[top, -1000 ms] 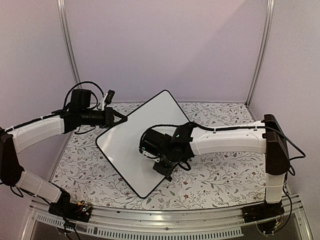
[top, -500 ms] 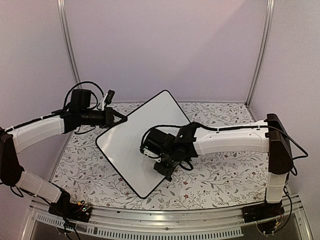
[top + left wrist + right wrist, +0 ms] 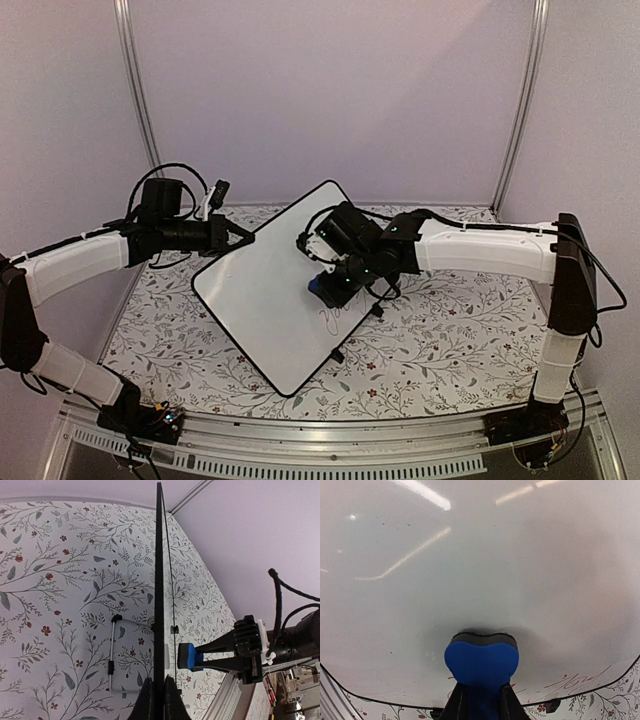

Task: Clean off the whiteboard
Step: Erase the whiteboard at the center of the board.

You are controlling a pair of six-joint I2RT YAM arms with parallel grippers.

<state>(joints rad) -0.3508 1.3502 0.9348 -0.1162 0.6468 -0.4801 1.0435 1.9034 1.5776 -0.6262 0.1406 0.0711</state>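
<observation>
The whiteboard point(image 3: 262, 290) stands tilted on the table, with faint red marker writing point(image 3: 334, 319) near its right edge. My left gripper point(image 3: 238, 238) is shut on the board's upper left rim. In the left wrist view the board is edge-on point(image 3: 159, 580) between my fingertips point(image 3: 159, 700). My right gripper point(image 3: 335, 283) is shut on a blue eraser point(image 3: 322, 291) with a dark felt face, held at the board's face. The eraser shows in the left wrist view point(image 3: 188, 656) and the right wrist view point(image 3: 481, 661). Whether it touches the board point(image 3: 470, 555) I cannot tell. The red writing point(image 3: 576, 682) lies just below the eraser in the top view.
The table has a floral cloth point(image 3: 440, 340). A wire stand point(image 3: 113, 652) props the board from behind, and a small black foot point(image 3: 337, 355) sits on its lower right rim. Purple walls and metal posts point(image 3: 135, 100) enclose the table. A metal rail point(image 3: 330, 435) runs along the near edge.
My right gripper has moved with the eraser from the board's lower part up and away toward its top corner, uncovering the red writing. The left gripper and the board have not moved.
</observation>
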